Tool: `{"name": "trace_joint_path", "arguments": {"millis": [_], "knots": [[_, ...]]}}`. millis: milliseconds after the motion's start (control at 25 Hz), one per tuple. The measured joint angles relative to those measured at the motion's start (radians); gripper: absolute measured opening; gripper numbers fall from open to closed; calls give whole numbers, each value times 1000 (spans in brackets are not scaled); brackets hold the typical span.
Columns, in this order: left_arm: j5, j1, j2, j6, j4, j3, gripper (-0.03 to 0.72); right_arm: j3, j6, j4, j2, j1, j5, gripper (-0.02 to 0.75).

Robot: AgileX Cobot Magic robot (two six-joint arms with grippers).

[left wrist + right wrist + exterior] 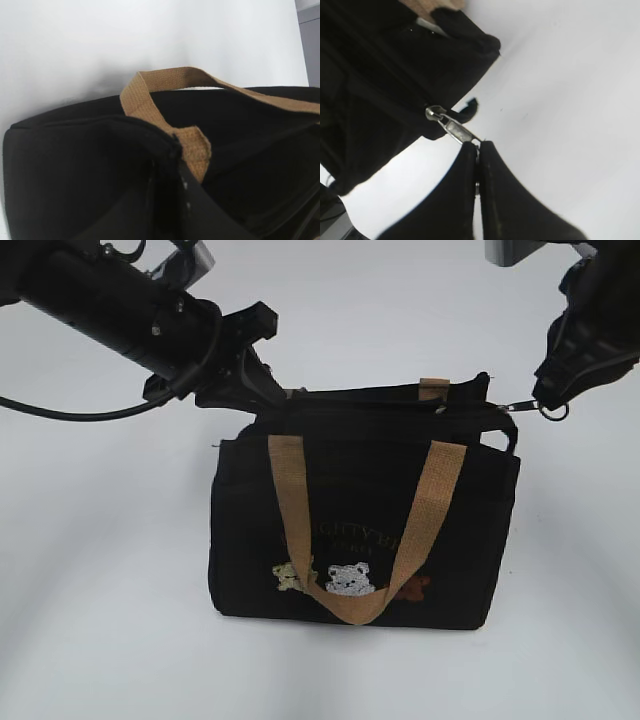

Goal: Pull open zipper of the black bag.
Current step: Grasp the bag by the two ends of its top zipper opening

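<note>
A: Where is the small rectangular black fabric bag (365,530) with tan webbing handles?

B: It stands upright on the plain white surface (90,620), front handle (362,540) hanging over the embroidered bears (350,580).

A: And the zipper?

B: The black zipper line (400,408) runs along the bag's top edge. Its small silver metal pull tab (456,131) sticks out past the bag's right end.

A: The tools?

B: The right tool (478,150) is pressed together, pinching that tab. The left tool (262,390) grips the bag's top left corner, jaws nearly together on fabric.
</note>
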Motion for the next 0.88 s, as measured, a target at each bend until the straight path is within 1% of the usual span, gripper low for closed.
{"name": "trace_joint_path", "arguments": {"millis": [200, 320, 440, 520, 560, 640, 680, 720, 760, 800, 840, 880], "knots": [[0, 0, 0, 0, 0, 0, 36, 0, 36, 1, 0, -62, 44, -1], [0, 0, 0, 0, 0, 0, 36, 0, 51, 17, 0, -83, 52, -1], [0, 0, 0, 0, 6, 0, 36, 0, 53, 67, -1, -85, 56, 1], [4, 0, -6, 0, 13, 0, 38, 0, 54, 116, -1, -85, 68, 33], [10, 0, -12, 0, 25, 0, 52, 0, 56, 136, -1, -85, 77, 67], [23, 0, -44, 0, 65, 0, 116, 0, 81, 160, -1, -85, 106, 196], [35, 0, -70, 0, 95, 0, 172, 0, 106, 167, -1, -85, 119, 274], [48, 0, -101, 0, 134, 0, 249, 0, 132, 169, -1, -85, 125, 347], [64, 0, -130, 0, 163, 0, 305, 0, 153, 170, -2, -85, 128, 400], [92, 0, -166, 0, 190, 0, 353, 0, 172, 171, -4, -85, 132, 447], [123, 0, -196, -3, 222, -1, 395, 0, 186, 171, -9, -85, 133, 475], [156, 0, -240, -14, 253, -1, 420, 3, 194, 171, -20, -85, 134, 493]]}}
